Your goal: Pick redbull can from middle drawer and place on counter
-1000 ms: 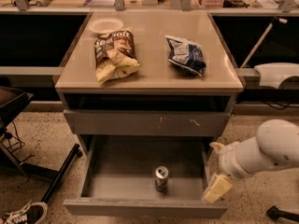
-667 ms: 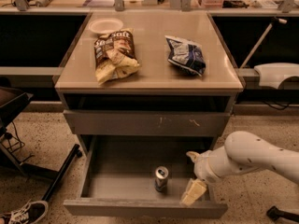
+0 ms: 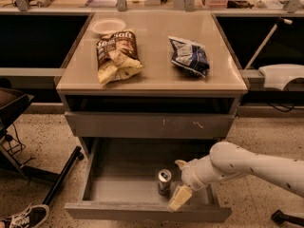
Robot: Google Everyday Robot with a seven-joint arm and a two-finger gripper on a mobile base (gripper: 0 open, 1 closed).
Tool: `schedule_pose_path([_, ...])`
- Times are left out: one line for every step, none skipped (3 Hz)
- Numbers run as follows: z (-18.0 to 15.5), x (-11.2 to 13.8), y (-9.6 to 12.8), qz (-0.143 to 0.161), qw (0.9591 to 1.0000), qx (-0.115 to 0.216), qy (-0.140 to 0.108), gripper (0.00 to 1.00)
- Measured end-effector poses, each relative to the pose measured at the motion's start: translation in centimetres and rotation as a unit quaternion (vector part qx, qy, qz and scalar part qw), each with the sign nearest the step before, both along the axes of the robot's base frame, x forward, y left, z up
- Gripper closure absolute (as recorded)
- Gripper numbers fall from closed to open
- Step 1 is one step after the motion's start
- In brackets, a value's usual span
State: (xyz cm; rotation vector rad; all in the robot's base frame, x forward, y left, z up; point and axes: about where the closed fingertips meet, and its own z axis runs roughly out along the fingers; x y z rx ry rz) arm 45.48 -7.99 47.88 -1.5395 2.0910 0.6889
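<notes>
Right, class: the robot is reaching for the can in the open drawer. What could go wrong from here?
1. The open gripper sits right beside the upright redbull can; a finger could nudge it and topple it before closing.
2. On the way up out of the middle drawer, the arm or can may strike the scratched drawer front above.
3. The counter holds a brown chip bag and a blue chip bag; a careless placement could land on one.

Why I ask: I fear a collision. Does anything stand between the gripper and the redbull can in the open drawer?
Nothing visible does. The gripper, fingers open, sits inside the middle drawer just beside the redbull can, with only a bare gap between them.
</notes>
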Motion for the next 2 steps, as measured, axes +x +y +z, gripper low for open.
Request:
schedule_pose_path([-0.5, 1.1, -1.4, -0.028, 0.999, 0.033, -0.002, 0.0])
schedule_pose_path([-0.9, 3.0, -2.7, -0.077, 0.9911, 0.099, -0.046, 0.0])
